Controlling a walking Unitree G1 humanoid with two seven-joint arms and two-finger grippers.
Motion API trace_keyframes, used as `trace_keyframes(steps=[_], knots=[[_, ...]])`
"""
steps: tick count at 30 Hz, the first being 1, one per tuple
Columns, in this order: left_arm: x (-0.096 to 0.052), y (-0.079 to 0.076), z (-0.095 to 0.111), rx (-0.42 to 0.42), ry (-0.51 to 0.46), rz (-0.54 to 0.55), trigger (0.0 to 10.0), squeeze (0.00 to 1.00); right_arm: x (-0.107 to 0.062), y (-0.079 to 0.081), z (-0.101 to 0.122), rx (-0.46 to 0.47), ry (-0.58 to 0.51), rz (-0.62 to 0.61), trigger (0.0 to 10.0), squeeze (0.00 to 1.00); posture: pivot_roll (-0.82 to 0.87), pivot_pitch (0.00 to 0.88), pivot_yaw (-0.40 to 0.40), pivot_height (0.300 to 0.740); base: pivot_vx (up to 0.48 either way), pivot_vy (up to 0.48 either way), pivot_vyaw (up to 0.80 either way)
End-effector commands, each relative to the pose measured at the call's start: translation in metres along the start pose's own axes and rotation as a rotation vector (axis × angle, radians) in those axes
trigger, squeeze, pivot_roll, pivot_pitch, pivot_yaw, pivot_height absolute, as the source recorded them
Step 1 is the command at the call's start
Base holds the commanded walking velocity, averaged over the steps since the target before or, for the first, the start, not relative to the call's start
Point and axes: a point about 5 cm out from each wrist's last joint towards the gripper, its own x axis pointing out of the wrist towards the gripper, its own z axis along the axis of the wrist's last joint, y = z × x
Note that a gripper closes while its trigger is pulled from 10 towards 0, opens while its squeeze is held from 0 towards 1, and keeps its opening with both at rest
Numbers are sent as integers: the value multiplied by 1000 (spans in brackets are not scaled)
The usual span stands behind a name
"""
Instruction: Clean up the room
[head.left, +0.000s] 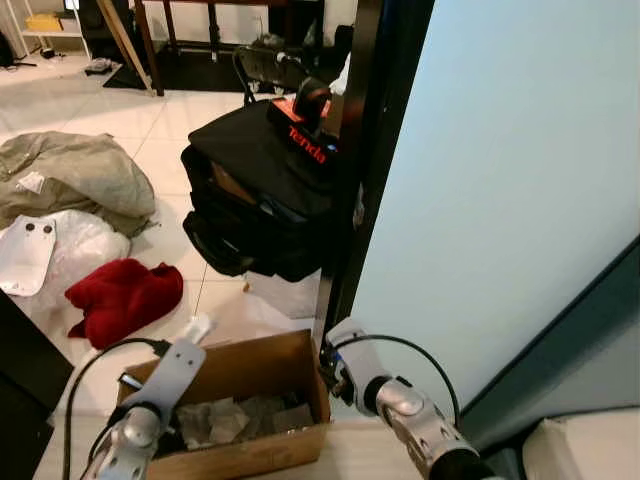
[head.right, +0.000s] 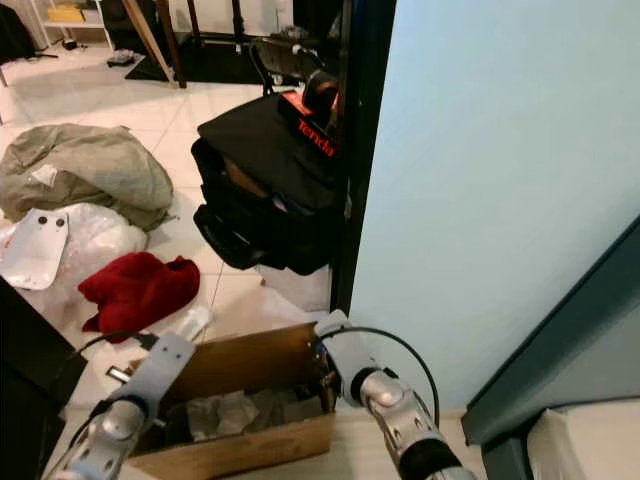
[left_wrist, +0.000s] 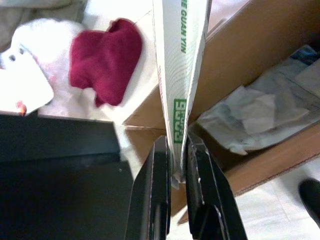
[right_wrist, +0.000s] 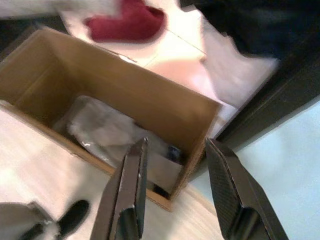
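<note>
We see the cardboard box (head.left: 262, 400) on the floor, crumpled paper (left_wrist: 250, 117) inside. Our left gripper (left_wrist: 176, 165) pinches a white printed packet (left_wrist: 181, 75) over its corner, legible solely from the wrist. The right gripper (right_wrist: 175, 192) hangs spread above the box. A red cloth (head.left: 125, 297) lies beside it.

A lived-in room of a home, mid-tidy. The floor (head.left: 120, 120) is pale glossy tile, and on it lie a crumpled olive-grey cloth (head.left: 75, 175), a red garment (head.left: 125, 298) and a white plastic bag (head.left: 75, 245). A black bag (head.left: 262, 195) leans beside a dark door frame (head.left: 355, 160). Wooden furniture legs (head.left: 150, 45) stand at the far side, and an open cardboard box (head.left: 240, 410) holds crumpled paper.
</note>
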Motion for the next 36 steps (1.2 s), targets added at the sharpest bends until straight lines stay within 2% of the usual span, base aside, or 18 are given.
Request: trace_keyframes(steps=[1, 4, 7, 9, 16, 19, 24, 33, 36], knots=[[0, -11, -7, 28, 27, -48, 10000, 0, -4, 7, -5, 15, -1, 47, 10000, 0, -40, 203, -32, 740, 0, 0, 0], [6, -12, 3, 57, 5, -58, 10000, 0, -15, 13, -7, 20, -26, 79, 10000, 0, -88, 260, -12, 740, 0, 0, 0], [9, -12, 7, 49, 5, -61, 10000, 0, -20, 14, -8, 23, -35, 83, 10000, 0, -105, 279, -7, 740, 0, 0, 0], [13, -13, 17, 41, -16, -83, 10000, 0, -31, 16, -3, 39, -71, 103, 10000, 0, -130, 321, -1, 740, 0, 0, 0], [16, -18, 25, 68, -51, -132, 10000, 0, -40, 23, 11, 18, -109, 144, 10000, 0, -134, 382, -10, 740, 0, 0, 0], [16, -19, 25, 60, -50, -132, 10000, 0, -41, 24, 12, 15, -112, 157, 10000, 0, -134, 403, -19, 740, 0, 0, 0], [17, -17, 23, 44, -52, -127, 10000, 0, -42, 36, 19, -31, -115, 288, 10000, 0, -136, 444, -50, 740, 0, 0, 0], [18, -8, 22, 54, -59, -108, 10000, 0, -43, 43, 20, -98, -54, 387, 10000, 0, -121, 450, -67, 740, 0, 0, 0], [19, -4, 20, 51, -59, -102, 10000, 0, -43, 42, 19, -152, -44, 416, 10000, 0, -115, 446, -70, 740, 0, 0, 0]])
